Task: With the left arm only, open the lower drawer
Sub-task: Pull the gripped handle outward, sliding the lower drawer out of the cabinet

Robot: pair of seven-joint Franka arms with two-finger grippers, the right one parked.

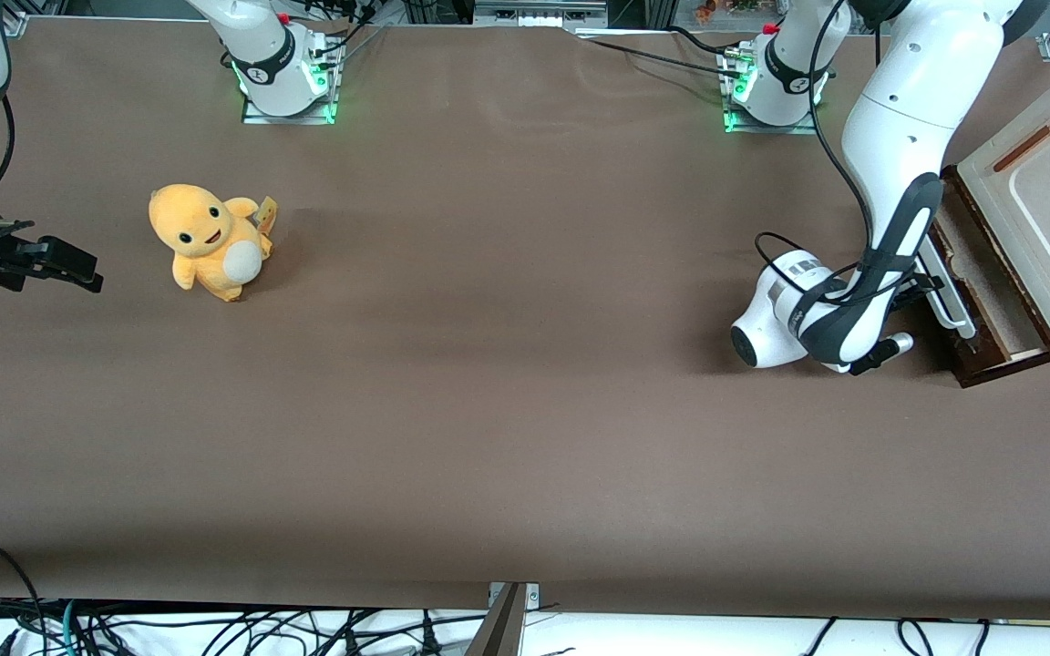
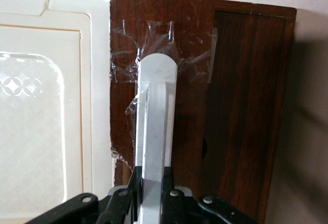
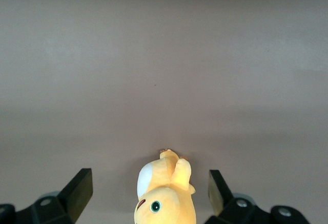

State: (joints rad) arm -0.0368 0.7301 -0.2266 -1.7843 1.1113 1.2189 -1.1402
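The lower drawer point(image 1: 964, 360) has a dark brown wood front and sits at the foot of the cream cabinet point(image 1: 1049, 214), toward the working arm's end of the table. It stands partly pulled out, with a strip of its pale beige inside point(image 1: 990, 282) showing. The left arm point(image 1: 899, 137) bends down in front of it. Its black gripper point(image 1: 924, 287) is shut on the drawer's white bar handle point(image 1: 952, 301). In the left wrist view the gripper point(image 2: 155, 175) clamps the white handle point(image 2: 154, 116) from both sides against the taped drawer front point(image 2: 189, 39).
A yellow-orange plush toy point(image 1: 208, 239) sits on the brown table point(image 1: 507, 364) toward the parked arm's end; it also shows in the right wrist view point(image 3: 161, 196). The cabinet's upper cream panel with an orange-brown strip handle point(image 1: 1024, 148) lies above the drawer.
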